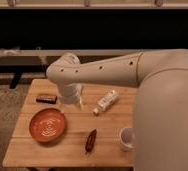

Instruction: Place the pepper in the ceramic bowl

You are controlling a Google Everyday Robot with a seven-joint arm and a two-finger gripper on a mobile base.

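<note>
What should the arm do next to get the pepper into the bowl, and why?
Probably move the gripper toward the front edge, over the pepper. It hangs near the table's back, and the pepper lies untouched, right of the ceramic bowl.

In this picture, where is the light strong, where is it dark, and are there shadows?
Camera view: warm light falls on the wooden table; the background is nearly black; the pepper and ceramic bowl cast only faint shadows; the gripper hangs above the table just beyond the bowl, under the bright arm.

Pale hand (75, 102) over table (27, 152); orange swirl-lined bowl (47, 125)
</note>
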